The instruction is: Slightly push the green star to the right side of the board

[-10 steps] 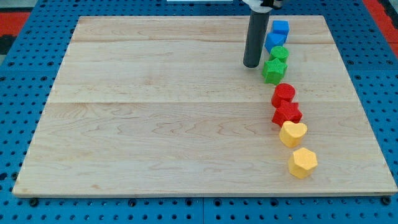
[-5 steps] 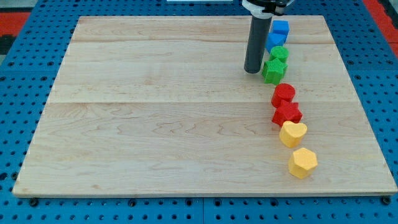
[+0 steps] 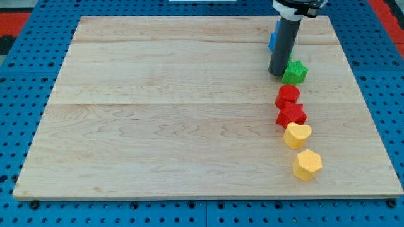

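On the wooden board (image 3: 158, 113), toward the view's upper right, my tip (image 3: 276, 74) stands touching the left edge of the green star (image 3: 295, 72), a small bright-green block with blunt points whose heading and long axis I cannot make out. A blue block (image 3: 273, 39) shows just behind the rod, mostly hidden. Below the star run a red cylinder (image 3: 288, 95), a red star (image 3: 291, 115), a yellow heart (image 3: 297, 135) and a yellow hexagon (image 3: 307, 164); the rod carries no claw.
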You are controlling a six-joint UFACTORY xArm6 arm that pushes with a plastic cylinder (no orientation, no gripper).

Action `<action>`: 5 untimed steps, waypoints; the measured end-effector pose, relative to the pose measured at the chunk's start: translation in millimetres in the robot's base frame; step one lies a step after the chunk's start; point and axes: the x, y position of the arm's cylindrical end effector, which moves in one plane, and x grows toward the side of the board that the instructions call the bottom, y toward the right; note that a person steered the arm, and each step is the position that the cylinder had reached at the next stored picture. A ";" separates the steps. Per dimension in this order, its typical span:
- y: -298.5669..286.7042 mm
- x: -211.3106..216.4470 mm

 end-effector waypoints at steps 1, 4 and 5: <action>-0.4 -0.1; -108.5 -13.6; -108.6 -13.6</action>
